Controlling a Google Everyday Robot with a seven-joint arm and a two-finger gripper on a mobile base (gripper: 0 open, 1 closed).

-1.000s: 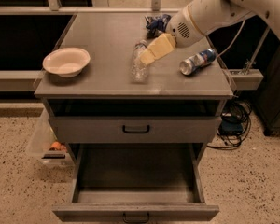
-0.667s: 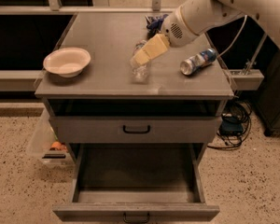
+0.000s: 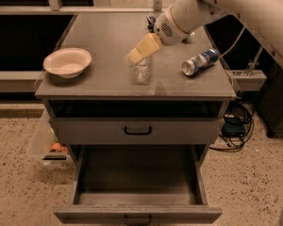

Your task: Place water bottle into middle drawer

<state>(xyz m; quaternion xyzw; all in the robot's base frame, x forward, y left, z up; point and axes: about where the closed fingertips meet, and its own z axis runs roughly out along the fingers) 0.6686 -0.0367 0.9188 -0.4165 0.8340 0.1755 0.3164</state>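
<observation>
The water bottle (image 3: 142, 72), clear ribbed plastic, rests on the grey cabinet top (image 3: 104, 36) near its front edge, at the middle. My gripper (image 3: 142, 51), with cream-coloured ends, comes in from the upper right and sits right over the bottle's upper end, hiding it. The open drawer (image 3: 137, 213) is the lowest one; it is pulled wide open below the cabinet front and its grey inside shows nothing in it.
A white bowl (image 3: 67, 62) stands at the left of the cabinet top. A blue-and-silver can (image 3: 200, 61) lies on its side at the right. A closed drawer with a black handle (image 3: 137, 131) is above the open one. A plastic bin (image 3: 46, 147) is on the floor at left, cables (image 3: 236, 121) at right.
My gripper has moved left along the cabinet top, from right of the bottle to over its upper end. The bottle has stayed where it was.
</observation>
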